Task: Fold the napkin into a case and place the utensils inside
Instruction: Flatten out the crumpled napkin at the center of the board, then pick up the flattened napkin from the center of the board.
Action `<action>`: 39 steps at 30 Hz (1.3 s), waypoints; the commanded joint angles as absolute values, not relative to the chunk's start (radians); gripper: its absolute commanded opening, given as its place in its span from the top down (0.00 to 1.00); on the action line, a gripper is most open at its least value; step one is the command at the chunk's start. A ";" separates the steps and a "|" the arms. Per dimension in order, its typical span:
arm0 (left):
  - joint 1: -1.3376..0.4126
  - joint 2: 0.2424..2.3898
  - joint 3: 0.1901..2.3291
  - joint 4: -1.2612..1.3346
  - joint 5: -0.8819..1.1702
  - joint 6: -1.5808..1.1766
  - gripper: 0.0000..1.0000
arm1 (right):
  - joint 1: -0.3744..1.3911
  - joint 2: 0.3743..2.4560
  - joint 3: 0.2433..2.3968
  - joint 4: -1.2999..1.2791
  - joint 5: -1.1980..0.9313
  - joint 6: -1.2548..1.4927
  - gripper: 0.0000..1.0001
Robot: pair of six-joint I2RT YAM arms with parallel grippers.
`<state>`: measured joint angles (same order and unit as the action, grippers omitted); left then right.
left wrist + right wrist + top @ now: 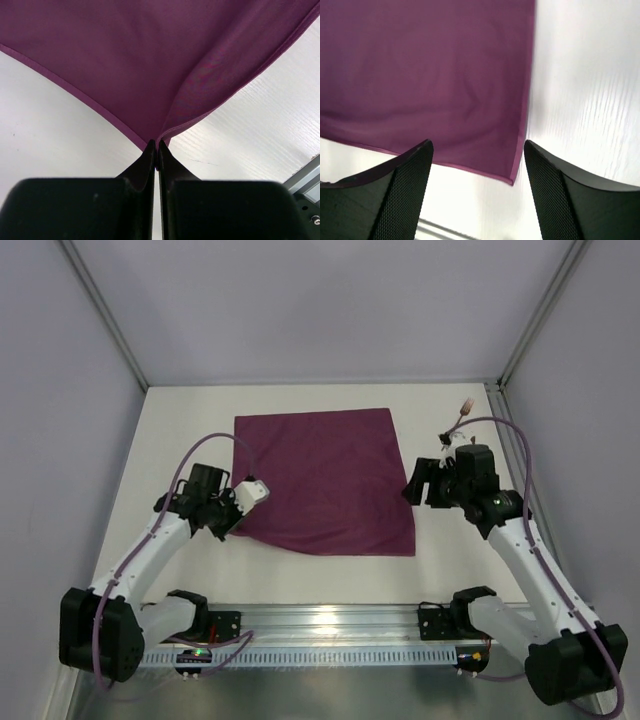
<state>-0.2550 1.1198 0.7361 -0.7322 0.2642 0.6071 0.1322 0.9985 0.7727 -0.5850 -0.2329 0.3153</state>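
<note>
The plum-purple napkin (325,480) lies spread as one flat square in the middle of the white table; no case shape shows. My left gripper (233,527) is shut on the napkin's near-left corner, and the cloth (150,60) rises in a slight crease from the pinched fingertips (157,146). My right gripper (422,488) hovers open just off the napkin's right edge. In the right wrist view the napkin (430,75) lies flat, its near-right corner below the open gripper (477,150), touching neither finger. Of the utensils, a fork is in view beyond the right gripper.
An aluminium rail (330,625) carrying both arm bases runs along the near edge. Grey walls and frame posts close in the table on three sides. A small pale fork beyond the right gripper lies at the far right.
</note>
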 commanded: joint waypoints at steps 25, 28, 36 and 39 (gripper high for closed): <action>-0.255 1.065 0.696 -0.727 0.241 0.502 1.00 | 0.528 0.917 0.477 -0.578 -0.183 -1.060 0.37; -0.255 1.066 0.698 -0.729 0.242 0.502 1.00 | 0.526 0.998 0.486 -0.571 -0.167 -1.069 0.37; -0.255 1.052 0.707 -0.741 0.253 0.511 1.00 | 0.526 1.072 0.479 -0.592 -0.147 -1.091 0.53; -0.255 1.057 0.712 -0.739 0.264 0.509 1.00 | 0.529 1.077 0.472 -0.587 -0.144 -1.095 0.67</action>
<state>-0.2550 1.0740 0.6884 -0.7326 0.2329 0.5110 0.5220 1.0668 0.4778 -0.5930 -0.1661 -1.0721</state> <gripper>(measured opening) 0.008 0.354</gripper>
